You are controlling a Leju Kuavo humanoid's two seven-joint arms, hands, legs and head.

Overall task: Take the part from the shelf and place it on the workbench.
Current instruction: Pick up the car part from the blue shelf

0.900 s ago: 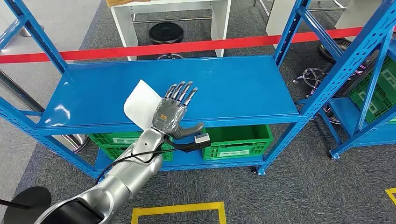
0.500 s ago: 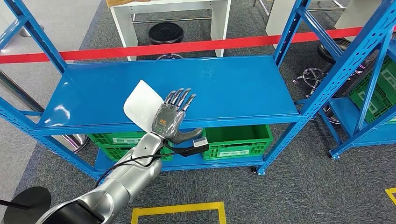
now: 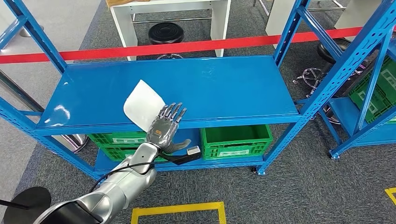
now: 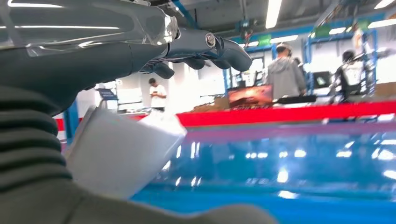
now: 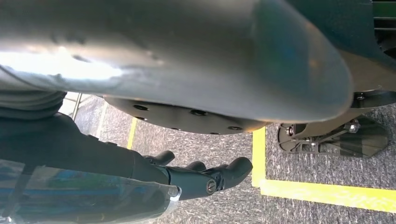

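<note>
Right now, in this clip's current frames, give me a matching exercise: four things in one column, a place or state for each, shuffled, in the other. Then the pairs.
Things:
1. white part
2. left hand
3. green crate
4. red tape

Places or states:
A. on the lower level, under the blue shelf
B. stretched behind the shelf
C. lying on the shelf, near its front edge
D. fingers spread, at the shelf's front edge beside the part

Pairs: 1-C, 2-D, 3-A, 4-B
</note>
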